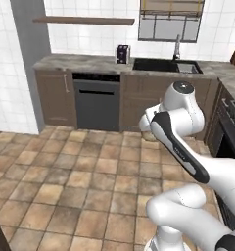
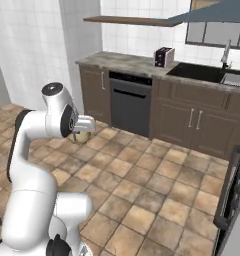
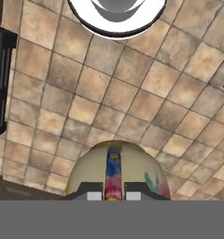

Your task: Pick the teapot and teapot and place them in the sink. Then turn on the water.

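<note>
A cream teapot [image 3: 115,172] with coloured floral marks fills the bottom of the hand view. My gripper [image 3: 114,196] is shut on its painted handle strip, one fingertip on each side. In the right base view the same teapot [image 2: 82,136] hangs under the hand, above the tiled floor and well short of the cabinets. The black sink [image 1: 161,64] lies in the grey marble counter far ahead, with the silver faucet [image 1: 177,47] behind it. Both also show in the right base view, the sink [image 2: 202,72] and the faucet [image 2: 225,52]. No water runs.
A dark toaster [image 1: 122,54] stands on the counter left of the sink, above a dishwasher [image 1: 96,101]. A ribbed draining tray [image 2: 234,79] lies at the sink's right. An oven front [image 2: 232,195] lines the right side. Brown floor tiles [image 1: 65,171] lie between me and the cabinets.
</note>
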### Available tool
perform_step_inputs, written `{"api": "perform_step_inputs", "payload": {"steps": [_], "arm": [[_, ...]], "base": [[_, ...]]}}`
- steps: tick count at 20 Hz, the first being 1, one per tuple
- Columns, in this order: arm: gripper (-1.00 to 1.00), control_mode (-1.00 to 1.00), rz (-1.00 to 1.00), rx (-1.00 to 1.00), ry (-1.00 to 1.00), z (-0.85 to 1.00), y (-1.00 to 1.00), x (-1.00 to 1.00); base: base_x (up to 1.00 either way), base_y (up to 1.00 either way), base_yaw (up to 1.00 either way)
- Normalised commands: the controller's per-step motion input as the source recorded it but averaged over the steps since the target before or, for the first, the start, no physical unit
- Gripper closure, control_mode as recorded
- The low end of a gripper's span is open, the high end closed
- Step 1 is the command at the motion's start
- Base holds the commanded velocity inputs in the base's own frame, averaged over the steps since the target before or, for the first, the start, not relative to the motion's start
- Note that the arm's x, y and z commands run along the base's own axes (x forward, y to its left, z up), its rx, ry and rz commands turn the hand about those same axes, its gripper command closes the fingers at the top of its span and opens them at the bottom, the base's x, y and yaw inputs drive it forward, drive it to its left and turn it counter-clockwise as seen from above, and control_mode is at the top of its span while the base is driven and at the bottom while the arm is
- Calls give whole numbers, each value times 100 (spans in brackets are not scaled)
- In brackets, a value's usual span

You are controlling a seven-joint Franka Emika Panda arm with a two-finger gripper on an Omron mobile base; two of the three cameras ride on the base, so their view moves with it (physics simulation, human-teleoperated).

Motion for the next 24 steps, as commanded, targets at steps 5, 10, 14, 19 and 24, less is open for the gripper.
{"api": "perform_step_inputs", "payload": {"steps": [5, 10, 14, 19, 24], "arm": [[100, 100, 0, 0, 0, 0, 0, 0], [100, 100, 0, 0, 0, 0, 0, 0], [100, 100, 0, 0, 0, 0, 0, 0], [100, 100, 0, 0, 0, 0, 0, 0], [100, 100, 0, 0, 0, 0, 0, 0]], "base": [[54, -2, -36], [78, 0, -28], [85, 0, -25], [86, 0, -25], [85, 2, -21]]}}
